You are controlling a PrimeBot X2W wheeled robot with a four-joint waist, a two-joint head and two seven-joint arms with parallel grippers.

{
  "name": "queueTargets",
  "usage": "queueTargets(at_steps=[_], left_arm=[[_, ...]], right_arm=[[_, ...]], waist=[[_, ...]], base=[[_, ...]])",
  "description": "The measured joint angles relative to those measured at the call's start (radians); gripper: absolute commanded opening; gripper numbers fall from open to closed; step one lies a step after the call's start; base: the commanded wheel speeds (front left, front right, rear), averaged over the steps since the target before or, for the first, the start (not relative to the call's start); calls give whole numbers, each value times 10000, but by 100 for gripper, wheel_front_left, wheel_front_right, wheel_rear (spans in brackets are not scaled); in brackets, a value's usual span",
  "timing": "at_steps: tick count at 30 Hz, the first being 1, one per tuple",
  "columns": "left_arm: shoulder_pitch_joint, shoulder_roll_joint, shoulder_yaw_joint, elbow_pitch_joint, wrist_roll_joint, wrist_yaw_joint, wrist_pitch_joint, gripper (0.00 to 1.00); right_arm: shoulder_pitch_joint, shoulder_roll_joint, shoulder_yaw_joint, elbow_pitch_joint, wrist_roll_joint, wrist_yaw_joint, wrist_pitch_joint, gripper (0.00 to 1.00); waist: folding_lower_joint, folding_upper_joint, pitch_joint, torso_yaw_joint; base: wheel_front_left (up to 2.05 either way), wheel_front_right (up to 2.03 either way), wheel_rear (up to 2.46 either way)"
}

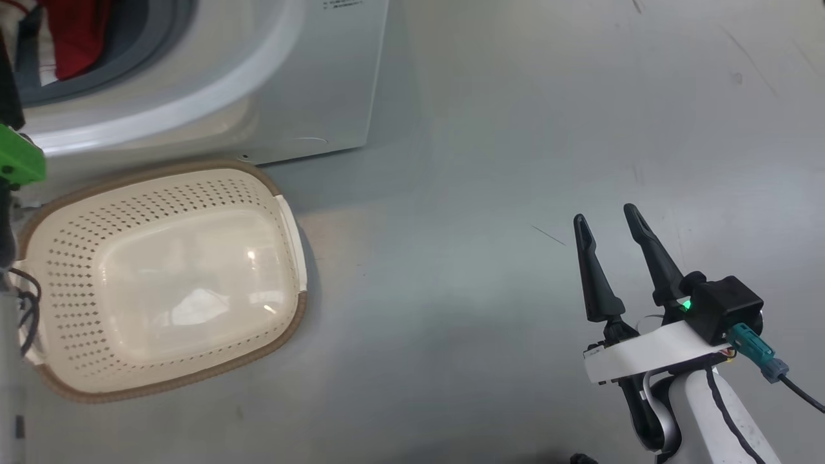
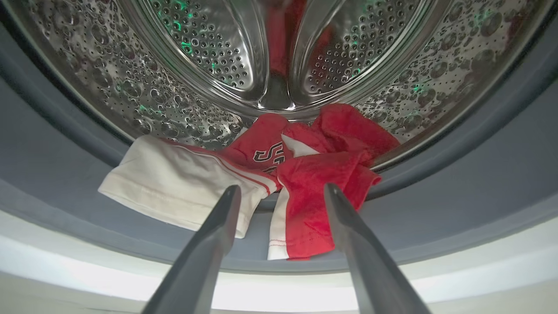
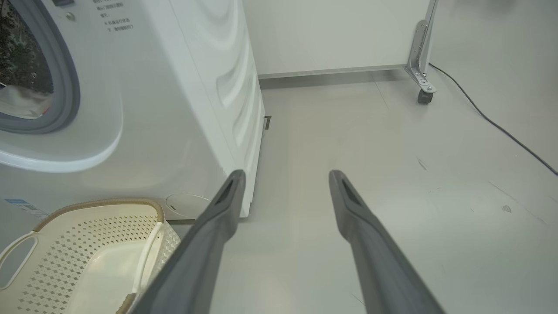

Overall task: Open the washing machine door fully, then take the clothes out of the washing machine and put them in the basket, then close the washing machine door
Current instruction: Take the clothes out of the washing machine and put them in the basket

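The white washing machine [image 3: 174, 109] stands with its mouth uncovered; the door is out of view. Inside the steel drum [image 2: 209, 52], a bright red garment [image 2: 322, 183] and a white garment with thin red stripes [image 2: 174, 187] spill over the grey gasket [image 2: 457, 174]. My left gripper [image 2: 281, 187] is open, its tips just before the clothes; I cannot tell whether they touch. The red garment [image 1: 77, 32] also shows at the head view's top left. The cream basket [image 1: 293, 322] sits on the floor before the machine, its glossy bottom bare. My right gripper [image 1: 604, 214] hangs open over the floor, right of the basket [image 3: 100, 203].
A blue label [image 3: 17, 203] sits low on the machine's front. Behind the machine stands a white panel on a metal leg with a caster [image 3: 425, 93]. A black cable [image 3: 492, 122] runs across the grey floor at the right.
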State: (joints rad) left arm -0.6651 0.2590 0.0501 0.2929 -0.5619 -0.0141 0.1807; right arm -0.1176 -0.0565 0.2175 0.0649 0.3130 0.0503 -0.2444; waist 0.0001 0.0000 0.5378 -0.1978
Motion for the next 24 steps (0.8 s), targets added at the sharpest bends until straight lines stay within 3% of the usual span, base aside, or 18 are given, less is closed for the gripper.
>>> queueTargets(at_steps=[13, 24], left_arm=[[-1477, 589, 36, 1365, -6, 104, 1062, 100], [-2399, 834, -178, 2452, 274, 213, 1546, 100]], right_arm=[[-400, 86, 299, 81, 0, 0, -2, 100], [-496, 128, 368, 79, 17, -12, -2, 100]], waist=[[0, 0, 840, -1165], [0, 0, 1162, -1639]], base=[[0, 0, 0], [0, 0, 0]])
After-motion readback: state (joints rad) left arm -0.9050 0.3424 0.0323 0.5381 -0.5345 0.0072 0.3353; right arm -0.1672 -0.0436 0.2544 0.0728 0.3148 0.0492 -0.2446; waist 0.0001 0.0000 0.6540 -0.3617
